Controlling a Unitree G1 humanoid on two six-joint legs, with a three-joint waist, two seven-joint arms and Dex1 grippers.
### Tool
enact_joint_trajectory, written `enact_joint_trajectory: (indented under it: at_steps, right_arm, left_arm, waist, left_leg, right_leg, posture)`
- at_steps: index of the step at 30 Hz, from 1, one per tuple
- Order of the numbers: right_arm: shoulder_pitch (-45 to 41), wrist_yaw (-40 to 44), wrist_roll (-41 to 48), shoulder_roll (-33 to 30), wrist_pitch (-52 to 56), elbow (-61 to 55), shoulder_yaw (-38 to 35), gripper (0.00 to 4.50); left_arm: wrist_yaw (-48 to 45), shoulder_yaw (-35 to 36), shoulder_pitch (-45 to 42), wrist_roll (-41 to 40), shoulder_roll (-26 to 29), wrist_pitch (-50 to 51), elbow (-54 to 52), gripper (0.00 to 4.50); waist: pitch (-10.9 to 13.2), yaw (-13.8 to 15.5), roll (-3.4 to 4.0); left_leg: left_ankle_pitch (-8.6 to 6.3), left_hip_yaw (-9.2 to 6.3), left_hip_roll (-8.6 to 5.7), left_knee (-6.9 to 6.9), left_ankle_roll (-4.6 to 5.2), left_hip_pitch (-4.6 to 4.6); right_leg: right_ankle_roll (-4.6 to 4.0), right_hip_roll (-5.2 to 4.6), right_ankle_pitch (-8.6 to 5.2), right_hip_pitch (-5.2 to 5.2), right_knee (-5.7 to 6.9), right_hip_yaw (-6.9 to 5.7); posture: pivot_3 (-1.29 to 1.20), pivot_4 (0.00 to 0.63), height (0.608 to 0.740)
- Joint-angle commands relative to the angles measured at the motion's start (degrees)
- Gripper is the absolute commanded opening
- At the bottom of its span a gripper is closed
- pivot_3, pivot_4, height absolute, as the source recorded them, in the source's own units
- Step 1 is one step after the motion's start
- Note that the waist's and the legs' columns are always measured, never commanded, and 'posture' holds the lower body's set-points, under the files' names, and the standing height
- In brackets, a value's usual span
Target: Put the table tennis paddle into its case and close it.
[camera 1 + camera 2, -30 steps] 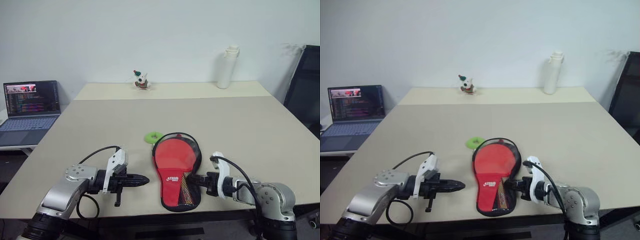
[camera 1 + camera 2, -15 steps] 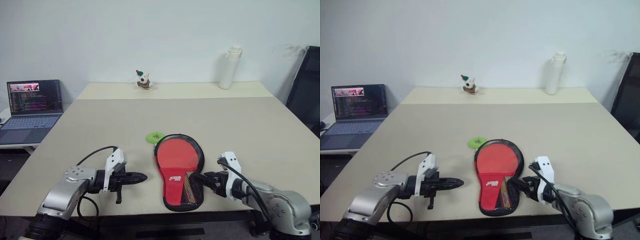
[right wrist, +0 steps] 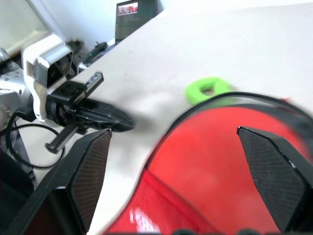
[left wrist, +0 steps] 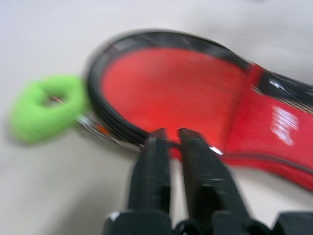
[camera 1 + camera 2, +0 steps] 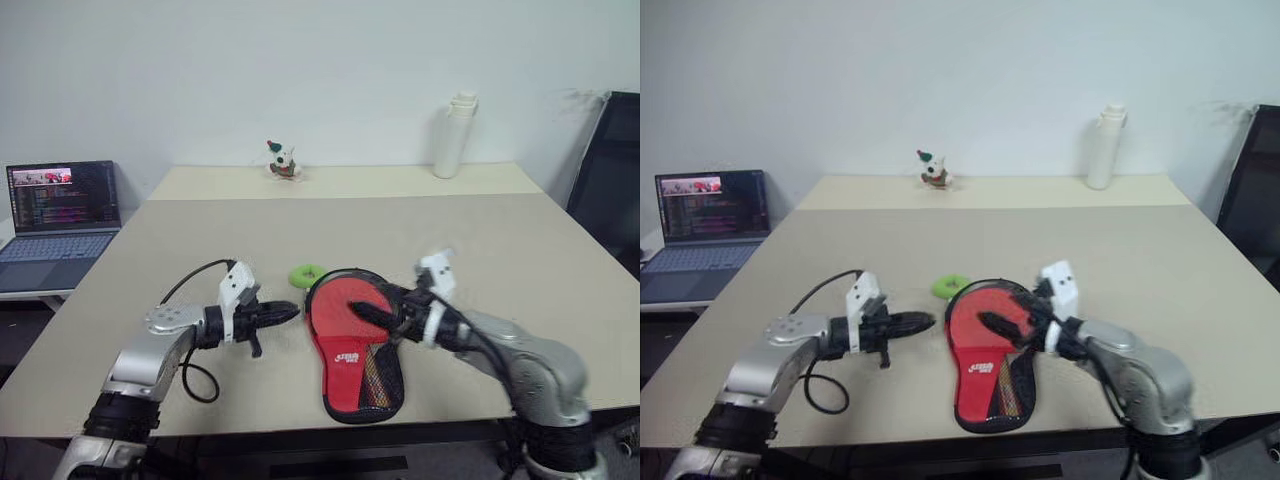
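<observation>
Case (image 5: 356, 350) of red fabric with black mesh and a black zipper rim: one, lying flat near the surface's (image 5: 200, 240) front edge, the one red-faced round paddle (image 5: 345, 308) inside it. One small green ring (image 5: 306, 274) lies just beyond its rounded end. Left gripper's (image 5: 292, 313) fingers (image 4: 156, 161) stand barely parted, tips at the case's zipper rim, pinching nothing I can make out. Right gripper's (image 5: 997, 322) fingers (image 3: 274, 171) are spread wide above the red face, holding nothing.
</observation>
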Motion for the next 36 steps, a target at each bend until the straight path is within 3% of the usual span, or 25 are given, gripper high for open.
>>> enact_joint_trajectory:
  at_steps: [1, 8, 15, 21, 24, 34, 36]
  right_arm:
    - [-1.0, -1.6, -5.8, 1.5, -6.5, 4.5, 4.3, 4.5]
    - [0.9, -2.3, -8.1, 2.5, -7.7, 5.3, 5.9, 4.5]
    - [0.8, -3.1, -9.1, 3.1, -7.3, 5.2, 5.3, 4.5]
    - [1.3, -4.1, -9.4, 3.6, -6.8, 4.5, 5.0, 4.5]
    - [1.7, -4.8, -9.7, 3.8, -7.0, 3.9, 5.0, 4.5]
    - [0.1, -4.9, -14.3, 4.0, -11.7, 6.4, 7.5, 4.5]
    - [-1.1, -4.8, -15.2, 4.9, -12.5, 8.2, 8.2, 4.5]
  left_arm:
    - [5.7, 1.0, -4.0, 3.1, -1.1, -0.1, 3.5, 1.92]
    - [11.7, 0.4, -13.9, 7.2, -6.1, -1.9, 17.6, 4.44]
    - [11.9, -2.2, -28.0, 13.3, -11.7, -7.7, 44.3, 4.48]
    - [13.5, -3.3, -33.4, 18.2, -14.5, -12.3, 59.4, 4.48]
    - [13.6, -4.0, -33.3, 20.2, -15.3, -13.8, 62.1, 3.89]
    - [11.6, -1.6, -30.4, 19.2, -16.0, -14.4, 61.7, 0.38]
    - [11.4, -1.3, -29.8, 19.3, -16.1, -14.3, 61.2, 0.01]
  waist:
    - [0.0, 0.0, 0.0]
    - [0.0, 0.2, -0.02]
    - [0.0, 0.2, -0.04]
    - [0.0, -0.1, -0.07]
    - [0.0, 0.0, -0.08]
    - [-0.1, -0.2, -0.18]
    - [-0.1, -0.2, -0.2]
  left_leg:
    - [0.0, 0.02, -0.02, 0.0, 0.0, -0.03]
    - [0.0, 0.0, -0.07, 0.07, -0.01, -0.03]
    - [0.0, 0.01, -0.13, 0.09, -0.01, -0.02]
    - [0.0, 0.07, -0.15, 0.06, -0.01, -0.03]
    - [0.0, 0.03, -0.13, 0.07, -0.01, 0.01]
    - [0.01, 0.06, -0.11, 0.11, -0.02, 0.3]
    - [0.01, 0.1, -0.1, 0.12, -0.02, 0.37]
  right_leg:
    - [0.01, -0.03, 0.0, -0.03, 0.0, 0.02]
    - [0.06, -0.09, 0.01, 0.0, 0.03, -0.04]
    - [0.06, -0.06, 0.01, 0.0, 0.07, -0.23]
    - [0.06, -0.05, 0.01, -0.03, 0.03, -0.21]
    - [0.06, -0.05, 0.01, -0.01, 0.11, -0.23]
    - [0.08, -0.05, 0.02, 0.17, 0.3, -0.19]
    - [0.08, -0.03, 0.02, 0.2, 0.33, -0.17]
  posture:
    - [0.0, 0.15, 0.74]
    - [0.0, 0.15, 0.74]
    - [0.0, 0.15, 0.74]
    - [0.0, 0.15, 0.74]
    - [0.0, 0.15, 0.74]
    - [0.0, 0.15, 0.74]
    - [0.0, 0.15, 0.74]
